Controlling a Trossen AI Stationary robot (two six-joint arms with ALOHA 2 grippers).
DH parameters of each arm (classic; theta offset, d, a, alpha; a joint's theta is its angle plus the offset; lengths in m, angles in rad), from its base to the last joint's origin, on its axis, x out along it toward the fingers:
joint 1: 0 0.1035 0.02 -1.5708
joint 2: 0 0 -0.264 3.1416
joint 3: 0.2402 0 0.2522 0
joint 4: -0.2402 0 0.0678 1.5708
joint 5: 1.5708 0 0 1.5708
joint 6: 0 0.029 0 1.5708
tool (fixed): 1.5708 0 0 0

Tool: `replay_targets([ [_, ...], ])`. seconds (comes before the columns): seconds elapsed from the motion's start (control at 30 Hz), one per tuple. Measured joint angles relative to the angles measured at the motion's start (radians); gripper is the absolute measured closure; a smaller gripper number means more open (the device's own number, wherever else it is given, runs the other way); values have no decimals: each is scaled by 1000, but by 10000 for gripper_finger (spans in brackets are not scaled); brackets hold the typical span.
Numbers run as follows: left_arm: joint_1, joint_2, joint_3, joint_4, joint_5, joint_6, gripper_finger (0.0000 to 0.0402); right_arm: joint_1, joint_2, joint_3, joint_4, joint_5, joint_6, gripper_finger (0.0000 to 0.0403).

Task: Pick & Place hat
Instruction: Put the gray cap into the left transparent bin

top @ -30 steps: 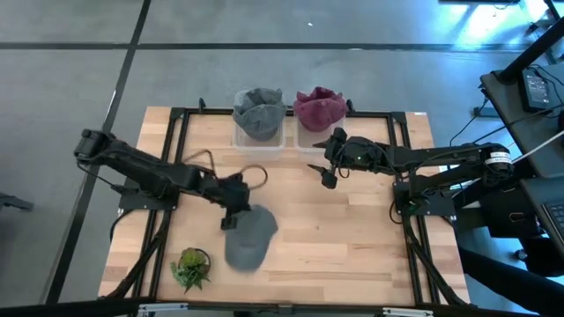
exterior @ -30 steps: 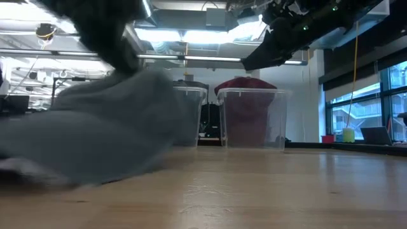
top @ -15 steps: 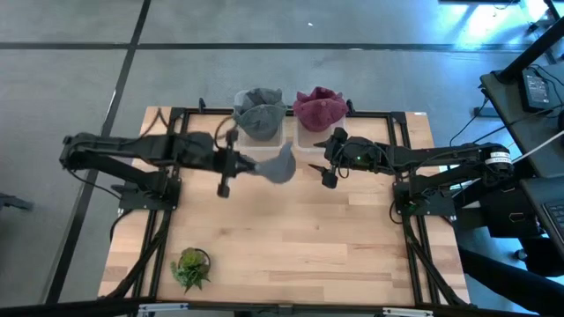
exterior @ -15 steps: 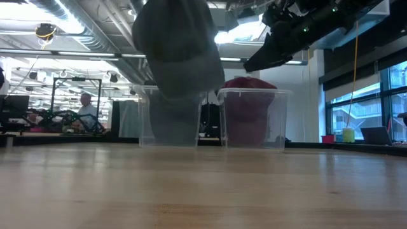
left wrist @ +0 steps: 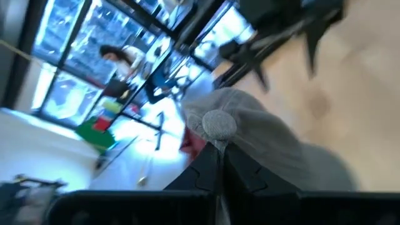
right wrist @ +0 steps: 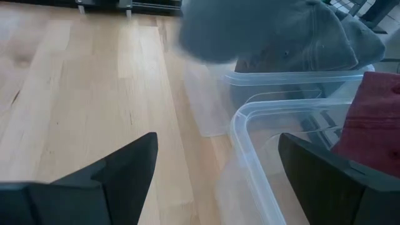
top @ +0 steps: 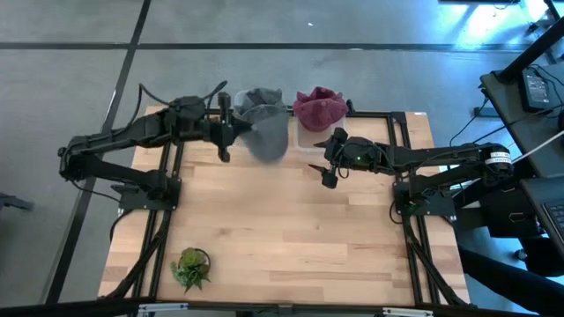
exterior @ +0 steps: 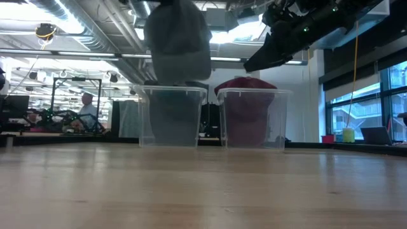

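My left gripper (top: pixel 231 132) is shut on a grey cap (top: pixel 270 136) and holds it in the air at the far side of the table. The cap sits over the near wall of the left clear bin (top: pixel 257 141). In the low view the cap (exterior: pixel 178 41) hangs above that bin (exterior: pixel 170 117). The bin holds more grey hats (top: pixel 258 104). The right clear bin (exterior: pixel 253 117) holds maroon hats (top: pixel 319 107). My right gripper (top: pixel 323 172) is open and empty, hovering in front of the right bin. My left gripper pinches the cap's cloth between its two shut fingers, close to the crown button (left wrist: pixel 219 125). The fingers come about level from the table's left side. The cap is lifted clear of the table and hangs beyond and below the fingers, above the left bin.
A small green plant (top: pixel 191 267) stands near the table's front left corner. The two clear bins stand side by side at the far edge. Bare wood (top: pixel 335 238) fills the middle and right of the table. A person (exterior: pixel 86 105) shows in the room beyond.
My left gripper has lifted the grey cap off the table's near middle and carried it up and toward the far edge, to above the left bin. The cap, which was just coming up off the wood, now hangs clear in the air. My right gripper has kept still.
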Motion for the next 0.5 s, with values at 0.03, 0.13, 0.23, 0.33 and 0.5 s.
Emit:
replay_targets([
  [0.03, 17, 3, 1, 3, -2, 29, 396, 0, 0, 0, 0, 0, 0, 70],
  [0.13, 68, 26, 1, 21, -7, 94, 396, 0, 0, 0, 0, 0, 0, 70],
  [0.23, 108, 49, 1, 46, -28, 147, 395, -1, 0, 0, 0, 1, 1, 70],
  [0.33, 135, 69, 1, 65, -56, 221, 395, -1, 0, 0, 0, 1, 1, 70],
  [0.5, 157, 77, 1, 109, -72, 292, 395, -1, 0, 0, 0, 1, 1, 70],
])
